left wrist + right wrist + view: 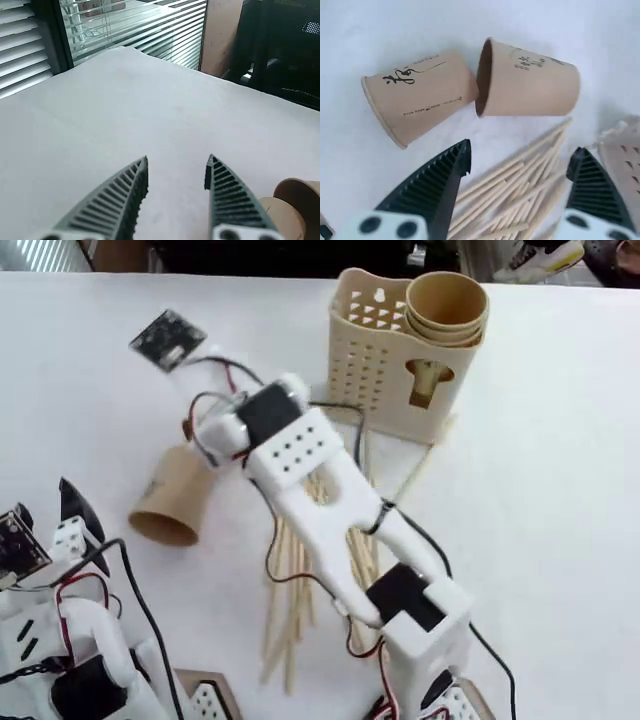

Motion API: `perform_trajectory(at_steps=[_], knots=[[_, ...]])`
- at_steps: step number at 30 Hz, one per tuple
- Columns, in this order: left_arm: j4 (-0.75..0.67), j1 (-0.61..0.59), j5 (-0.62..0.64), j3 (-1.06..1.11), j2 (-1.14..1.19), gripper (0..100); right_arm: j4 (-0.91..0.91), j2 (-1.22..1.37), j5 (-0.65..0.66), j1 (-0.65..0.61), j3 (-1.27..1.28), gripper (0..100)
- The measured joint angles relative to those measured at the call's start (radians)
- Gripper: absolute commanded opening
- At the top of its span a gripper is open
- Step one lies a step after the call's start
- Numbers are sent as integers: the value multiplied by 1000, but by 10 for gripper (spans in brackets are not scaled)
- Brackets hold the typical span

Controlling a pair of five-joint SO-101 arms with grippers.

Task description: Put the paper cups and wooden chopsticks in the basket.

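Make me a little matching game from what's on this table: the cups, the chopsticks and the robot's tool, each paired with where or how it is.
Things
1. stacked cups
2. two loose cups
3. chopsticks
4. right tool

States
A. open, hovering over the chopsticks
B. lying on their sides on the table
C. upright inside the basket
D. spread in a loose pile on the table

Pairs: 1-C, 2-B, 3-D, 4-A
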Motion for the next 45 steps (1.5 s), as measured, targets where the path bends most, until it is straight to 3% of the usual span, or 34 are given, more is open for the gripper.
perform_trajectory(at_steps=[8, 16, 21, 28, 35, 45], knots=[[0, 0, 0, 2, 0, 196, -384, 0, 8, -37, 284, 323], [0, 0, 0, 2, 0, 196, -595, 74, 78, -18, 381, 323], [0, 0, 0, 2, 0, 196, -601, 98, 80, 32, 381, 313], [0, 0, 0, 2, 0, 196, -566, 98, 94, 60, 381, 117], [0, 0, 0, 2, 0, 196, -559, 97, 216, 129, 381, 29], [0, 0, 0, 2, 0, 196, -446, -11, 224, 163, 381, 19]])
